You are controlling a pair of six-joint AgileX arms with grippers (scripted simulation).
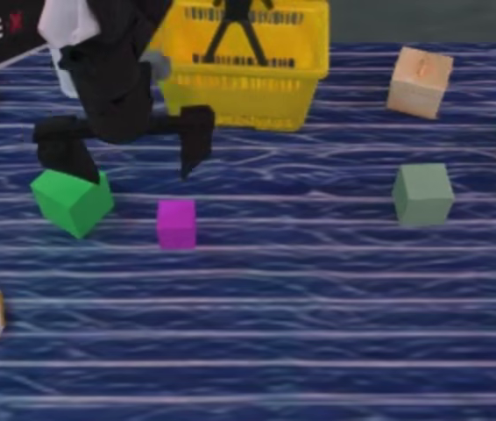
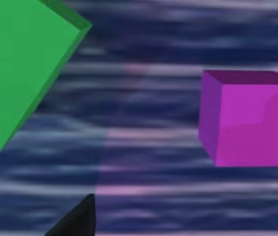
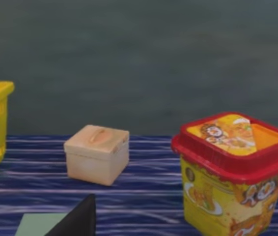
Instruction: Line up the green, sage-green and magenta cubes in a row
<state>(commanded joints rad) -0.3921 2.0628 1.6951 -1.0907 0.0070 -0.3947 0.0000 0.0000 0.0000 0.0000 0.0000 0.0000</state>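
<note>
Bench (image 1: 318, 351): blue cloth with pale wavy stripes, yellow basket (image 1: 248, 61) at twelve o'clock.
Left tool (image 1: 130, 149): spread wide over the bench between basket and cubes, holding nothing.
Green cube (image 1: 71, 200): nine o'clock, tilted, touching neither finger.
Magenta cube (image 1: 176, 224): just beside green, flat.
Sage-green cube (image 1: 423, 194): three o'clock, well apart.
Right tool: out of top view; cannot tell its state.

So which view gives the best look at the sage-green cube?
The top view: the sage-green cube sits whole and unobstructed on the table's right side, apart from the other cubes. The right wrist view catches only a corner of it at the frame edge beside a dark fingertip. The left wrist view does not show it.
</note>
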